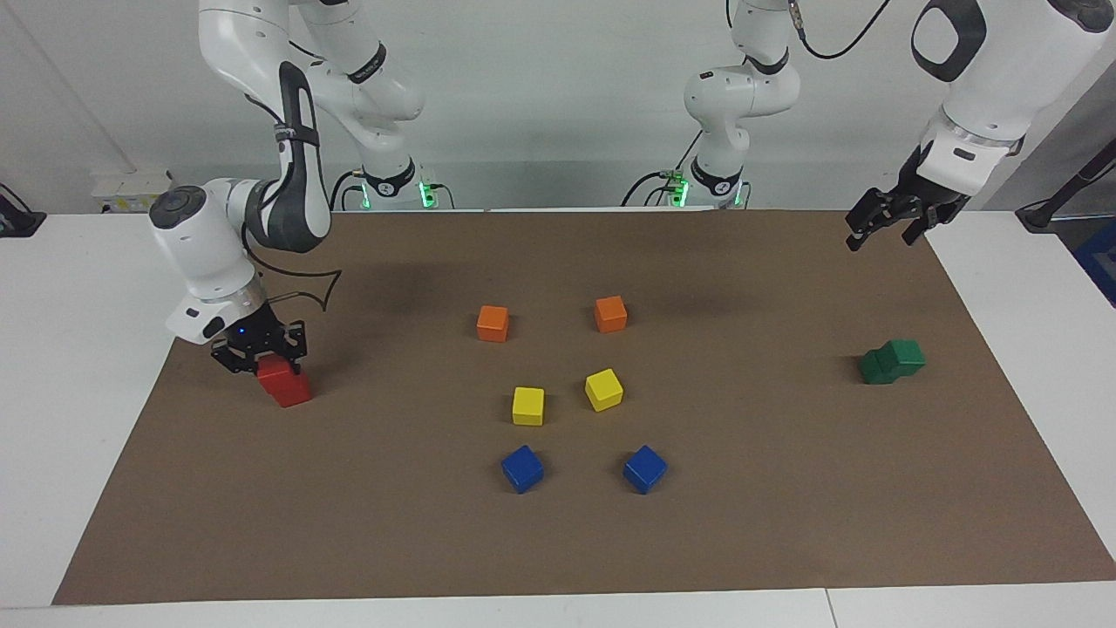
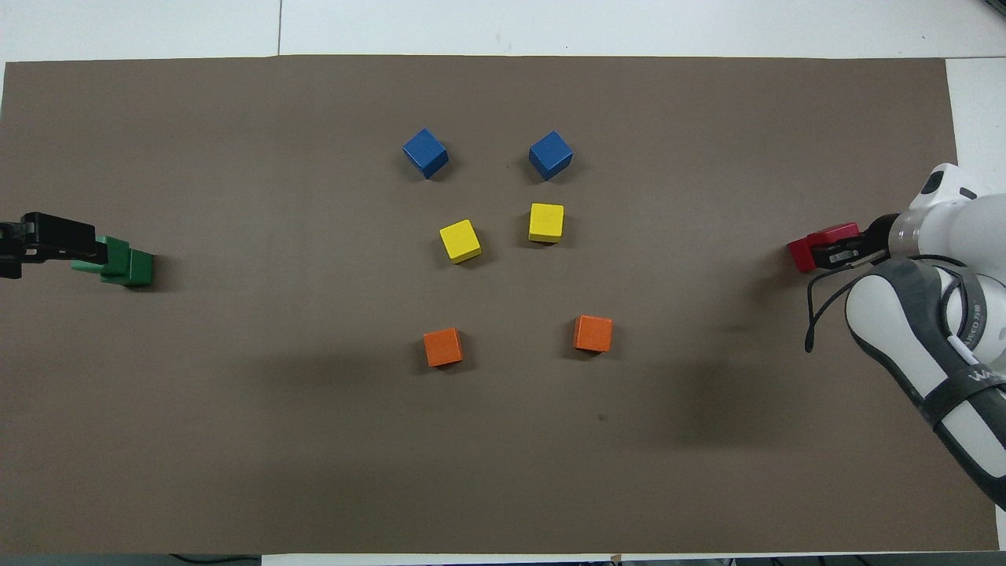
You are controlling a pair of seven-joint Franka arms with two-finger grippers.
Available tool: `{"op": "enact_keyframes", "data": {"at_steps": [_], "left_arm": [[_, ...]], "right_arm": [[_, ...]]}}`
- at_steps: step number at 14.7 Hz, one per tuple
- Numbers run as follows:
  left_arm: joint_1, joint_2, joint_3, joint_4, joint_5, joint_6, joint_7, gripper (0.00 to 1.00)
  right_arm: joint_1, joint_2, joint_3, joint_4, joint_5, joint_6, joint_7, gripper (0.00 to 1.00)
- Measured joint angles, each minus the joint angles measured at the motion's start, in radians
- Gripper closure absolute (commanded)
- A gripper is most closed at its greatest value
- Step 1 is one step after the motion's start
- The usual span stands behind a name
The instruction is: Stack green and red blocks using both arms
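Two red blocks [image 1: 284,381] stood stacked near the table [image 1: 558,541] edge at the right arm's end; the right gripper [image 1: 277,359] fingers clasped the upper one. Green blocks [image 1: 891,361] sat stacked near the left arm's end, left gripper [image 1: 882,228] raised, fingers spread. Overhead, red blocks [image 2: 817,245] met the right gripper [image 2: 835,251]; the left gripper [image 2: 47,242] overlapped the green blocks [image 2: 126,264].

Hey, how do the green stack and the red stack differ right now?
The green stack stands alone at the left arm's end of the table, with the left pincer raised well clear of it. The red stack is at the right arm's end, with the right pincer down at its top cube. Both are two cubes high and slightly offset.
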Motion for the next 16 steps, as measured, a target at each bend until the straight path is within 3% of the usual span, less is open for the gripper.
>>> {"op": "enact_keyframes", "data": {"at_steps": [7,8,10,12,16], "left_arm": [[-0.001,0.000,-0.015,-0.002,0.021,0.018,0.012,0.00],[-0.001,0.000,-0.014,-0.002,0.021,0.024,0.012,0.00],[-0.001,0.000,-0.014,-0.002,0.021,0.032,0.012,0.00],[-0.001,0.000,-0.013,-0.002,0.021,0.034,0.012,0.00],[-0.001,0.001,-0.013,-0.003,0.021,0.034,0.012,0.00]], "right_arm": [[0.000,-0.003,0.001,-0.004,0.000,0.000,0.000,1.00],[0.001,-0.003,0.001,-0.004,0.000,0.000,0.000,0.89],[0.003,-0.003,0.001,-0.004,0.000,0.000,0.000,0.30],[0.004,-0.003,0.002,-0.004,0.000,0.000,0.000,0.00],[0.004,-0.003,0.003,-0.012,0.000,0.000,0.000,0.00]]}}
